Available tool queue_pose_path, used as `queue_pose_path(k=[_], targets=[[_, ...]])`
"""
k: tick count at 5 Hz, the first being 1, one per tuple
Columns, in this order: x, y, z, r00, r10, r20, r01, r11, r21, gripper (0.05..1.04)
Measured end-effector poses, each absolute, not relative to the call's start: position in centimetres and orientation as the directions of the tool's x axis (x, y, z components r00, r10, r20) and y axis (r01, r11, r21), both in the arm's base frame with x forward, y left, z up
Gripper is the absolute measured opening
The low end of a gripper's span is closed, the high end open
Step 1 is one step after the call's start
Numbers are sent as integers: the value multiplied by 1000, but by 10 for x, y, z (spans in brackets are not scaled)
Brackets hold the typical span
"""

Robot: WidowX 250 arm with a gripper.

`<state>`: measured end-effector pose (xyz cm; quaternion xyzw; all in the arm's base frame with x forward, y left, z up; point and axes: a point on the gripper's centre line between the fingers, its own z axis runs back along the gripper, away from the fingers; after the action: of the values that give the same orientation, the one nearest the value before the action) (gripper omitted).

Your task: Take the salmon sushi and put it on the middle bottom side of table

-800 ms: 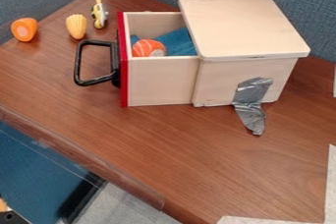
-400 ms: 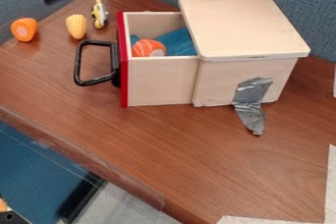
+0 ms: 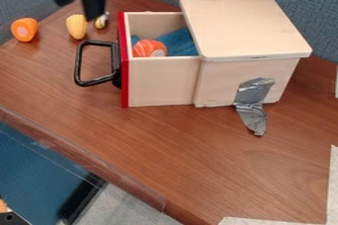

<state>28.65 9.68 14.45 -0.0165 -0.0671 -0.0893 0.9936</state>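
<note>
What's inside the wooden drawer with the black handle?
The drawer holds the salmon sushi and some blue cloth. Its right part is covered by the box top, so anything there is hidden.

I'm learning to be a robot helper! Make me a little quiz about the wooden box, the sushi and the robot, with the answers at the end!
1. Pick one: where is the salmon sushi?
A) on top of the box
B) inside the pulled-out drawer
C) on the floor
2. True or false: the two fingers of the gripper are apart.
3. Fill in the missing colour: the drawer's handle is ____.

Key: 1. B; 2. true; 3. black
</note>
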Motion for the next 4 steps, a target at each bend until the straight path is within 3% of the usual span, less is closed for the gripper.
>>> queue_pose_path(k=[1,4], targets=[[298,79,146,962,-196,193,201,980,-9,1000],[328,63,128,954,-177,242,180,984,11,1000]])
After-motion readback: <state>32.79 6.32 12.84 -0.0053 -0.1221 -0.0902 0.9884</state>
